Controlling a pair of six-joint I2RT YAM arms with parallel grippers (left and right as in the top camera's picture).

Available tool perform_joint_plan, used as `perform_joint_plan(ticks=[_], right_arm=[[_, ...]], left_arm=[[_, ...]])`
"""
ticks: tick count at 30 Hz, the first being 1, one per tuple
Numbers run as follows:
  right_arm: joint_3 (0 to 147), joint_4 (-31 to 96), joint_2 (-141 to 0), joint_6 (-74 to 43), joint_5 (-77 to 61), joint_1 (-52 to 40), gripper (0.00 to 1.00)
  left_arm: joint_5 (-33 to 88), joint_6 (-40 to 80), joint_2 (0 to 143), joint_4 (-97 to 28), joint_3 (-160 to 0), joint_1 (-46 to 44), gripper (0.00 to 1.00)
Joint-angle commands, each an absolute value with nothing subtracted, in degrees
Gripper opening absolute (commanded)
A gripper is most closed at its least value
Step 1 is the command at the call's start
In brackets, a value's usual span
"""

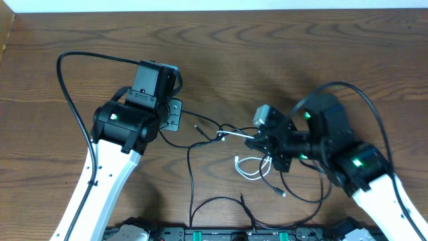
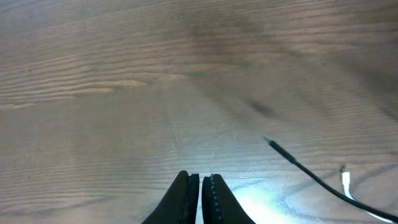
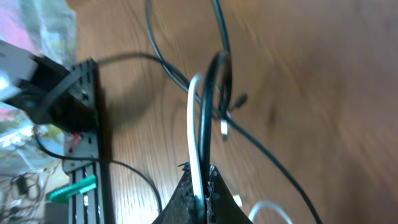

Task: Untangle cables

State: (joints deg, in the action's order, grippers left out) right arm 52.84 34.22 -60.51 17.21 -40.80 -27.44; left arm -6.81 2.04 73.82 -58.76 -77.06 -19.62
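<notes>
Table: a brown wood-grain table (image 1: 321,47), with both arms reaching in over it from the near edge.
Cables: the cables (image 1: 224,134) lie in a loose tangle on the wood between the two arms, closer to the right one. Thin black strands trail off toward the left arm and the near edge.
White cord: the white cord (image 1: 246,167) makes a small loop on the wood just on the near side of the right arm's fingers, and one run of it leads up into them.
Right gripper: the right gripper (image 3: 200,186) is clamped tight. Its wrist view shows the white cord and a black cord (image 3: 206,124) pinched side by side between the fingers. More black strands cross behind them.
Left gripper: the left gripper (image 2: 200,182) has its fingers nearly closed high over bare wood, and I see nothing caught between them.
Loose black end: a loose black end (image 2: 292,158) lies on the wood off to one side of the left fingers, clear of them. A small white plug (image 2: 346,182) sits near it.
Rail: a black rail (image 1: 221,234) with green bits runs along the near edge, and one black strand reaches down to it.
</notes>
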Motion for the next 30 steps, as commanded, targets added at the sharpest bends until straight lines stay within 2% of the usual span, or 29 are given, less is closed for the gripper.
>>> perform_joint_plan(ticks=[1,14,30], right_arm=[[53.12,32.77,-55.00,16.29,-45.01,-26.55,0.01],[53.12,30.46,-39.70,14.48,-44.91,-23.68,0.01],[53.12,30.35,-37.43,7.27,-45.01,-14.24,0.01]], left_arm=[[-8.23,3.14,72.97,-59.09,-77.73,-19.68,0.13],[-12.16,3.68,73.84,-59.11,-77.08,-18.87,0.14],[-12.29,7.84,77.49,-61.54,-77.08,-7.03,0.14]])
